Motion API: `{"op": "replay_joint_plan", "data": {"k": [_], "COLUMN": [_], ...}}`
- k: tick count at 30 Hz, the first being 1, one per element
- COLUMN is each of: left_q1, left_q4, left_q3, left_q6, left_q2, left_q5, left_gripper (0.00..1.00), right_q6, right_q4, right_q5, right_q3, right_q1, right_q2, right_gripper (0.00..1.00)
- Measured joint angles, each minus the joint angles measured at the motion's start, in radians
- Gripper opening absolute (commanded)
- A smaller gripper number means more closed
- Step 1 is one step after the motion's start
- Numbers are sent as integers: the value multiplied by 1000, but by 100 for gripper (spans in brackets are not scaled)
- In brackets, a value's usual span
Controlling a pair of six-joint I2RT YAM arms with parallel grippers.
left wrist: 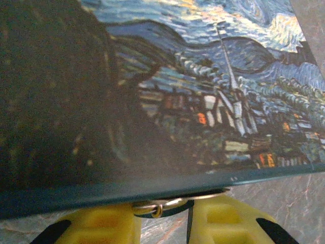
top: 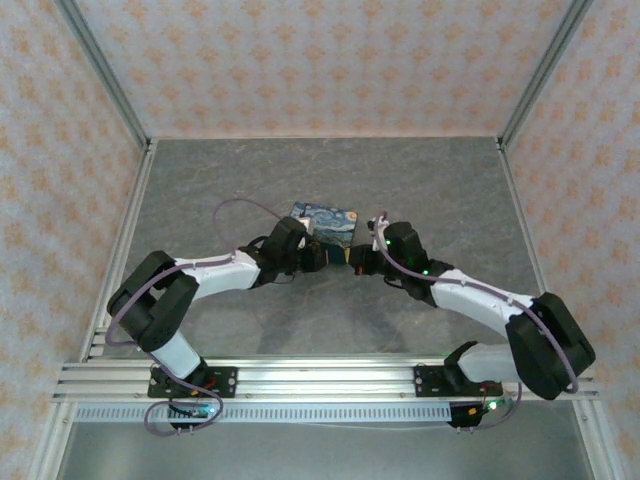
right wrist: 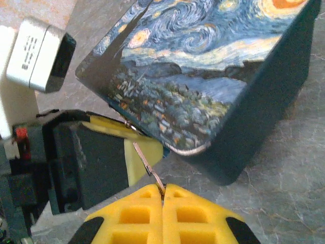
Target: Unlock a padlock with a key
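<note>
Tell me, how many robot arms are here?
2: the left black-and-white robot arm reaches from the left; the right one from the right, its gripper pinching a thin silvery key; both meet at the blue-and-yellow painted tin.

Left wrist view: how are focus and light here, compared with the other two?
Left wrist: the tin is soft, its left half dark with a painted cypress. Right wrist: brighter and sharper, the key in the right gripper readable. Top: evenly lit, no glare, but the tin is small.
</note>
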Motion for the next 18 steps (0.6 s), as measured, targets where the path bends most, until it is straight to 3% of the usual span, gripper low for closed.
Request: {"op": "replay_joint_plan", "data": {"k": [10, 18], "left_q1": [5, 7], "left_q4": [-45, -57], "left_q3": [39, 55], "left_q6": [-81, -135], "left_q2": [0, 0], "left_q5": [20, 24], "left_gripper": [25, 24], "right_q6": [-14, -87], "right_q4": [164, 275], "right_q5": [4, -12], "right_q3": [-161, -174], "right_q1": [11, 24], "right_q2": [17, 93], "right_gripper": [0, 0]}}
